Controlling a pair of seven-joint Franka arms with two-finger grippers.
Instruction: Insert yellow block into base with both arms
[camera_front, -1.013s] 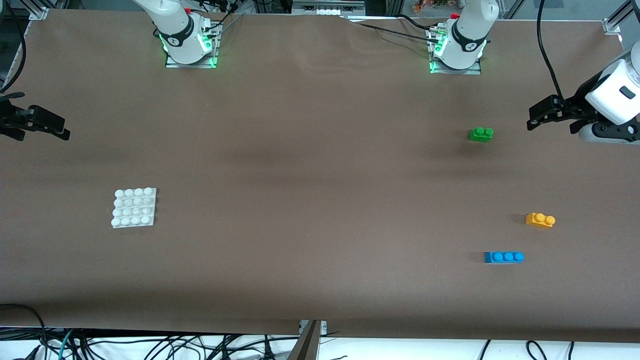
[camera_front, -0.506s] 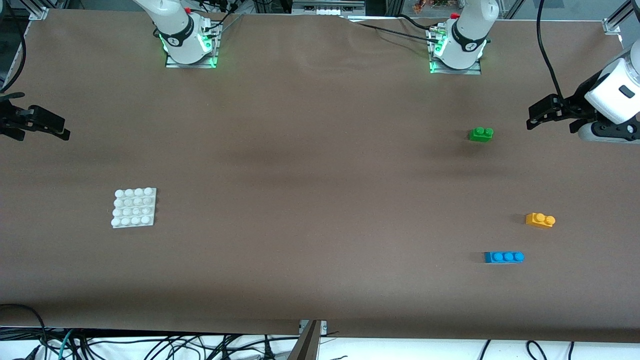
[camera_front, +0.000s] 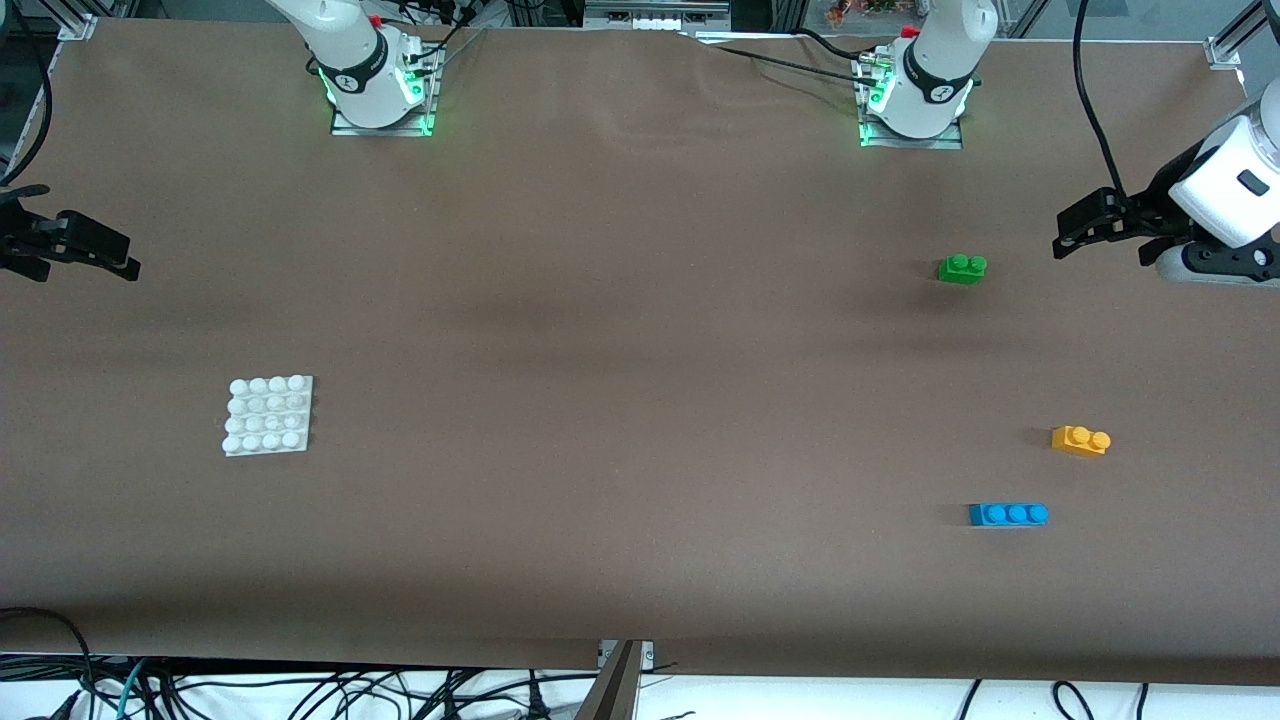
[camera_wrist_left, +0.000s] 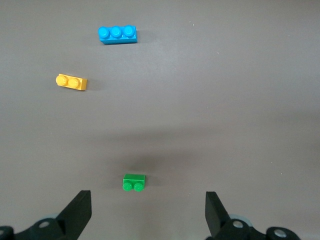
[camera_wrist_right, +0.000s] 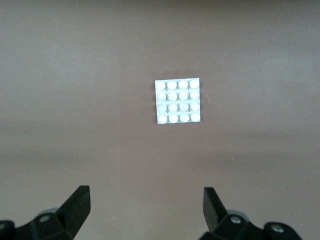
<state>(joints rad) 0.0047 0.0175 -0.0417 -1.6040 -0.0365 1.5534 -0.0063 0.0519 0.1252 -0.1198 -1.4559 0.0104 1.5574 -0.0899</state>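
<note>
The yellow block (camera_front: 1080, 440) lies on the brown table toward the left arm's end, studs up; the left wrist view shows the yellow block (camera_wrist_left: 71, 82) too. The white studded base (camera_front: 268, 415) rests flat toward the right arm's end, and the right wrist view looks down on the base (camera_wrist_right: 178, 101). My left gripper (camera_front: 1066, 238) hangs open and empty in the air at the left arm's end, its own view showing the left gripper (camera_wrist_left: 148, 212) with jaws wide apart. My right gripper (camera_front: 120, 262) hangs open and empty at the right arm's end, seen as the right gripper (camera_wrist_right: 146, 210) in its own view.
A green two-stud brick (camera_front: 962, 268) lies farther from the front camera than the yellow block. A blue three-stud brick (camera_front: 1008, 514) lies nearer to the camera. Cables hang off the table's near edge.
Both arms hold still and no brick has moved.
</note>
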